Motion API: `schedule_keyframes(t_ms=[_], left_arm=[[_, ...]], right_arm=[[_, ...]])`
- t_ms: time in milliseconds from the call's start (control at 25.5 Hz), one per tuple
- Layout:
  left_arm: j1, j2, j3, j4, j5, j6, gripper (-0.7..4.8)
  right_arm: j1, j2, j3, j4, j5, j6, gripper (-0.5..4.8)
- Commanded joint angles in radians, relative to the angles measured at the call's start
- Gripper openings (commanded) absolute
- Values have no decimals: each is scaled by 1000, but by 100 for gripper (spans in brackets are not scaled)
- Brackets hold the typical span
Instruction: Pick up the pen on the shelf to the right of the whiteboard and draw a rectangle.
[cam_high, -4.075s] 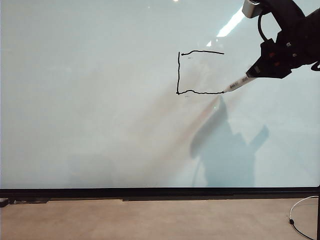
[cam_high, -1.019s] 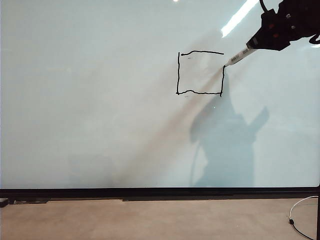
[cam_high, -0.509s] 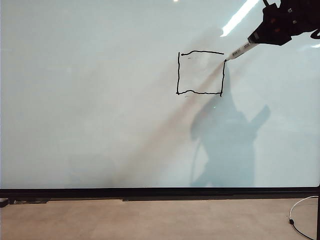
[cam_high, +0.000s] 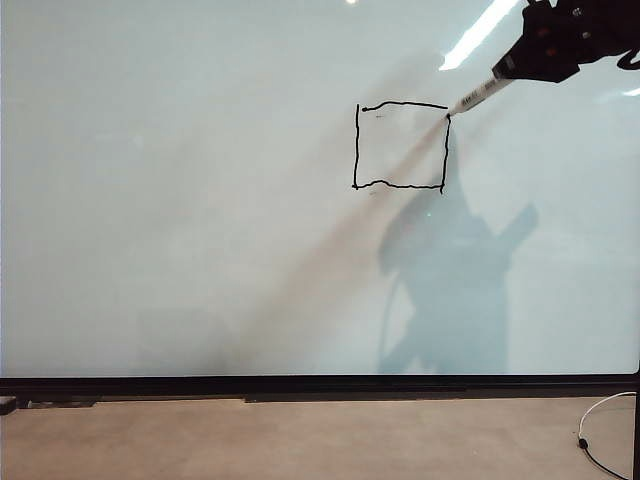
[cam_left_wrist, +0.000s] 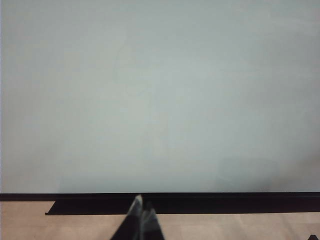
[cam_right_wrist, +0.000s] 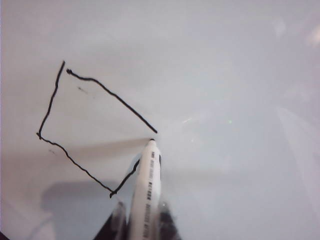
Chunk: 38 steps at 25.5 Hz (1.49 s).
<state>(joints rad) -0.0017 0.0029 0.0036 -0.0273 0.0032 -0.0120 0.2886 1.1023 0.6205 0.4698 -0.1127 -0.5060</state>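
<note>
The whiteboard (cam_high: 200, 220) fills the exterior view. On it is the rectangle (cam_high: 357, 150), a wobbly black outline. My right gripper (cam_high: 508, 68), at the upper right, is shut on the pen (cam_high: 476, 97). The pen's black tip touches the board at the upper end of the right-hand line, just below the end of the top line. In the right wrist view the pen (cam_right_wrist: 147, 190) sits between the fingers of the right gripper (cam_right_wrist: 142, 216), its tip close to the rectangle (cam_right_wrist: 50, 102). My left gripper (cam_left_wrist: 142, 209) is shut and empty, low before the whiteboard (cam_left_wrist: 160, 100).
A black frame edge (cam_high: 300, 385) runs under the board, with a tan ledge (cam_high: 300, 440) below it. A thin white cable with a black plug (cam_high: 598, 412) lies at the lower right. The arm's shadow (cam_high: 450, 280) falls on the board below the rectangle.
The right gripper has carried the pen upward along the board. The rectangle's right-hand line has grown from the bottom right corner to near the top line. The left gripper has not moved.
</note>
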Motion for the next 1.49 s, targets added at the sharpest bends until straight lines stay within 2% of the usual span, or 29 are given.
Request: schedule_keyframes(t_ms=[39, 1176, 1293, 1489], left_arm=[[0, 0, 3, 6, 0, 4, -5], [0, 0, 3, 6, 0, 4, -4], [0, 0, 3, 6, 0, 4, -4], [0, 0, 3, 6, 0, 4, -4]], right_arm=[[0, -5, 7, 28, 3, 1, -5], [1, -22, 16, -11, 5, 1, -5], [45, -80, -25, -24, 58, 2, -5], [56, -168, -98, -24, 93, 67, -5]])
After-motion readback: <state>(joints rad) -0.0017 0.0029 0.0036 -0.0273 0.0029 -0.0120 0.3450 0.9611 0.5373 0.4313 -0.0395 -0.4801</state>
